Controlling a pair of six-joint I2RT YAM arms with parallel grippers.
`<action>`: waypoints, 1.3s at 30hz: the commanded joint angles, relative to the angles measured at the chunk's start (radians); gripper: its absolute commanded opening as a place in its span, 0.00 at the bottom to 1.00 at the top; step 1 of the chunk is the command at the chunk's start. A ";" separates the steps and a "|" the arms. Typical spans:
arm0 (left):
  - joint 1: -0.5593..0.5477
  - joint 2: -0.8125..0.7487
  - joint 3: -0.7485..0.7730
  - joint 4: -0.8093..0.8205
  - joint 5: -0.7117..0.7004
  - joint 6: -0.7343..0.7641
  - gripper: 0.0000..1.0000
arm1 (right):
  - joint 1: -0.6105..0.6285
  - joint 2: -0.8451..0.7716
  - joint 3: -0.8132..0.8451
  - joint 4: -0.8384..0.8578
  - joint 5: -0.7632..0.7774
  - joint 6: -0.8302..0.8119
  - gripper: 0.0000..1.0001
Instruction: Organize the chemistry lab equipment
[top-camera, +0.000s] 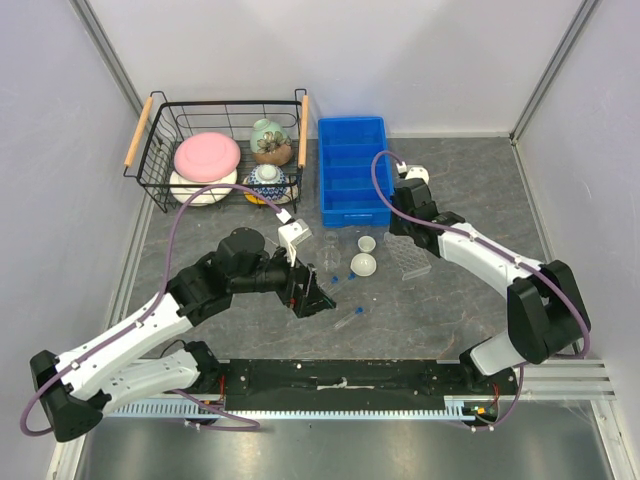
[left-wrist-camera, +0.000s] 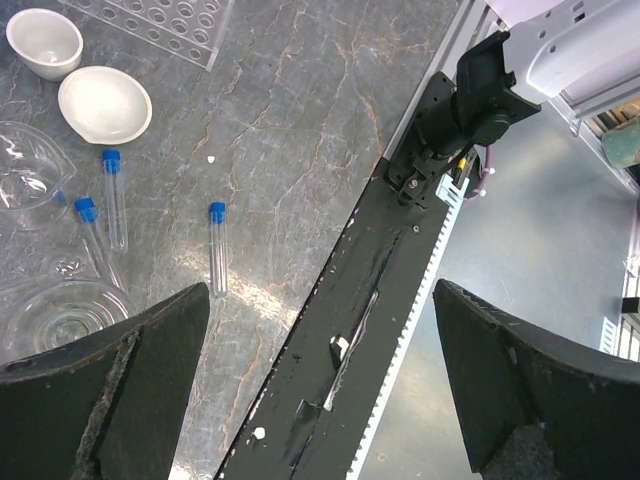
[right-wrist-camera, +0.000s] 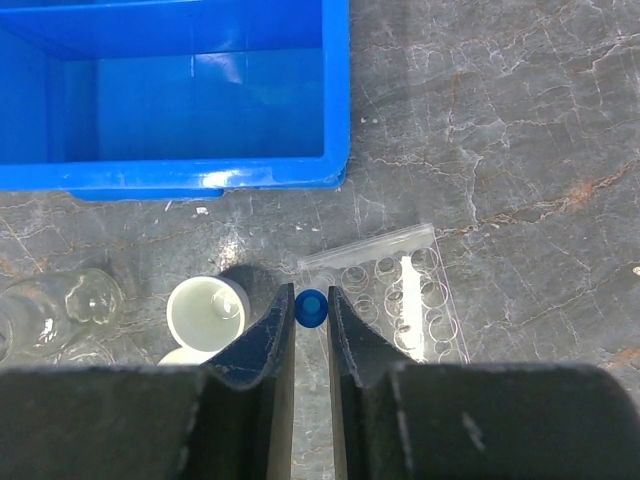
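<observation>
My right gripper (right-wrist-camera: 311, 298) is shut on a clear tube with a blue cap (right-wrist-camera: 311, 311), held upright over the far left corner of a clear tube rack (right-wrist-camera: 400, 290). In the top view the right gripper (top-camera: 405, 235) is just above the rack (top-camera: 412, 260). Two white dishes (top-camera: 367, 243) (top-camera: 363, 264) lie left of the rack. Clear flasks (top-camera: 328, 250) stand beside them. My left gripper (top-camera: 310, 296) is open and empty, raised over the middle of the table. The left wrist view shows three capped tubes (left-wrist-camera: 113, 195) (left-wrist-camera: 217, 245) (left-wrist-camera: 92, 230) lying flat, both dishes (left-wrist-camera: 104, 103) and flasks (left-wrist-camera: 60, 315).
A blue compartment bin (top-camera: 352, 170) stands at the back centre, just behind the rack. A black wire basket (top-camera: 225, 120) with pink, white and patterned crockery is at the back left. A black rail (top-camera: 340, 380) runs along the near table edge.
</observation>
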 joint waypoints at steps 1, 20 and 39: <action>0.003 0.013 -0.001 0.025 -0.006 0.042 1.00 | 0.001 0.022 -0.004 0.043 0.017 -0.024 0.00; 0.005 0.002 -0.009 0.030 0.006 0.042 1.00 | 0.058 0.023 -0.097 0.143 0.118 -0.025 0.00; 0.005 0.024 0.006 0.002 -0.004 0.034 1.00 | 0.074 -0.007 -0.074 0.093 0.141 -0.022 0.44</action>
